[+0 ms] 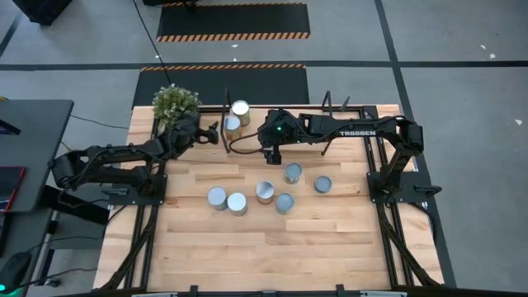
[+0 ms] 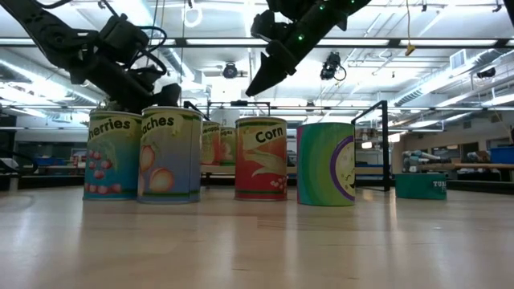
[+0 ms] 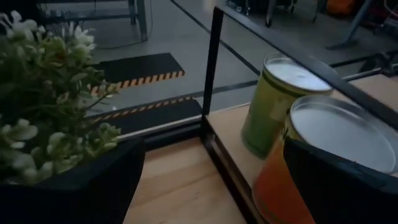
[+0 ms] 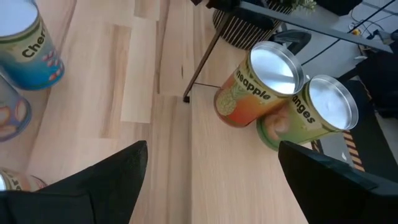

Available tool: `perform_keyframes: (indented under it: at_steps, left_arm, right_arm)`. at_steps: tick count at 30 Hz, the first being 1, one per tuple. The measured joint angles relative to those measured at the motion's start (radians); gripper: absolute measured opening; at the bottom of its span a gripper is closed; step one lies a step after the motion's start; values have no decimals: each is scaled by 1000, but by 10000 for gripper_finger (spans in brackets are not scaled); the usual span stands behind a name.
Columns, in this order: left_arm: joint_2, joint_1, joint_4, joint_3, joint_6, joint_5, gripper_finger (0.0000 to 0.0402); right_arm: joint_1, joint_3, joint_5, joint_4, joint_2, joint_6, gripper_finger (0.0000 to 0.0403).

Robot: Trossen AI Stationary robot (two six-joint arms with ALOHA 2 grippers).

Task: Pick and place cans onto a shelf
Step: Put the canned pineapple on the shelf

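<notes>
Cans [image 1: 266, 192]: rigid, smooth, likely slippery; grasp mid-wall. Right hand [image 1: 271, 155] released, empty, near shelf [image 1: 285, 132]; left hand [image 1: 211, 129] released.

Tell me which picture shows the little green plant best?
The left wrist view: the plant fills its side, leaves clear. The high view shows it small from above; the right wrist view catches only its striped pot and a few leaves; the low view hides it.

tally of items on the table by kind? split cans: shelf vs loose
Cans on the shelf: 2, the pineapple can and the oranges can
Cans loose on the tabletop: 5, at
Low teal tin: 1
Potted plant: 1
Total: 9
</notes>
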Motion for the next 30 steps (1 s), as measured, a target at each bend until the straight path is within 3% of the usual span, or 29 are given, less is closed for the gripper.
perform_keyframes:
  at_steps: [13, 30]
  left_arm:
    - [148, 7, 132, 0, -10, 112, 389]
    - [98, -22, 106, 0, 103, 112, 389]
  right_arm:
    - [4, 0, -7, -1, 0, -2, 370]
    - [4, 0, -5, -33, 0, 7, 370]
